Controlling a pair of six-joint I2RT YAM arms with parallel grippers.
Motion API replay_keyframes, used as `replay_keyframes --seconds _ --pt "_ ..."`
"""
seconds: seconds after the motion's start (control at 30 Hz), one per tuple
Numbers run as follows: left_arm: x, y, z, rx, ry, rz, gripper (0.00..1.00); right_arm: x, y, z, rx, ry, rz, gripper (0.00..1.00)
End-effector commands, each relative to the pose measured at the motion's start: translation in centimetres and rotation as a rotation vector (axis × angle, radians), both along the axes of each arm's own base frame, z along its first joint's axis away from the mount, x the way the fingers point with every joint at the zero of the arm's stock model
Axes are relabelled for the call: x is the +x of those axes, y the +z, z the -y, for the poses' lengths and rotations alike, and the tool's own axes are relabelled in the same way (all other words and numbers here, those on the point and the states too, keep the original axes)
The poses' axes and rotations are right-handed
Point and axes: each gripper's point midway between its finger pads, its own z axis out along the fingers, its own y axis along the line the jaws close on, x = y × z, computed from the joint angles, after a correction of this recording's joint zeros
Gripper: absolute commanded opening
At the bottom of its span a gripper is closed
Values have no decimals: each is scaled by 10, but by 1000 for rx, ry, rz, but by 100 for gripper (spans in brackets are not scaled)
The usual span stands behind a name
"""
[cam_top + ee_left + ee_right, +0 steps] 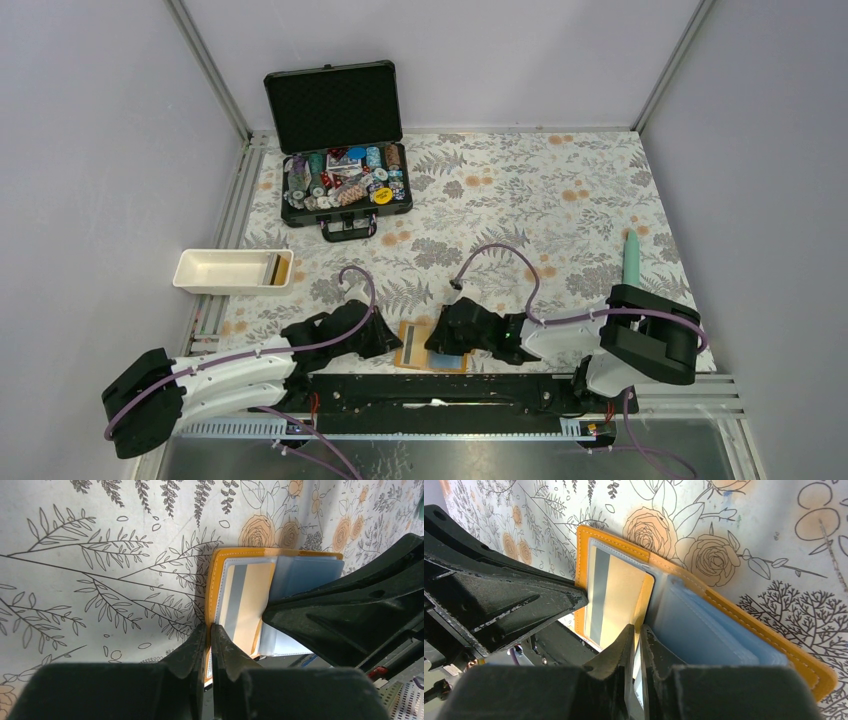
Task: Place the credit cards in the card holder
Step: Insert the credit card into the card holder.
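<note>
The card holder (412,345) lay open and flat on the floral tablecloth (560,200) at the near edge of the table, between the two arms' tools. Its orange cover faced down and its plastic pages faced up. A pale card (247,605) with a grey stripe sat inside the clear pocket on the holder's left page. The bluish sleeves (704,630) were stacked on the right page. The left gripper (209,630) was pinched almost closed on the orange outer edge of the left page. The right gripper (638,632) stood at the fold, its jaws narrow on a thin pale leaf, apparently one of the sleeves. Well beyond them, a black case (335,105) stood open at the back, and a white tray (215,272) sat at the left edge.
</note>
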Motion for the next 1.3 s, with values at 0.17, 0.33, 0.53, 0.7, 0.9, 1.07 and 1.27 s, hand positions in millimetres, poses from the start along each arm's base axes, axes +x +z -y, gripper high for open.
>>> replay_keyframes --seconds 0.17,0.33,0.53,0.7,0.9,1.07,1.27 --pt "5 19 14 -55 -31 39 14 -2 12 -21 34 42 27 19" --pt "11 24 1 -1 11 72 46 3 25 -14 29 40 78 31" --pt "26 48 -21 60 67 142 87 12 55 1 15 35 188 47" --pt "48 72 -56 166 120 180 99 23 84 21 22 13 284 59" --pt "91 113 -110 312 187 203 99 34 105 31 26 27 337 66" --pt "130 155 -160 439 282 229 99 34 113 33 52 38 347 67" --pt "143 144 -269 856 475 75 99 30 120 38 95 36 349 67"
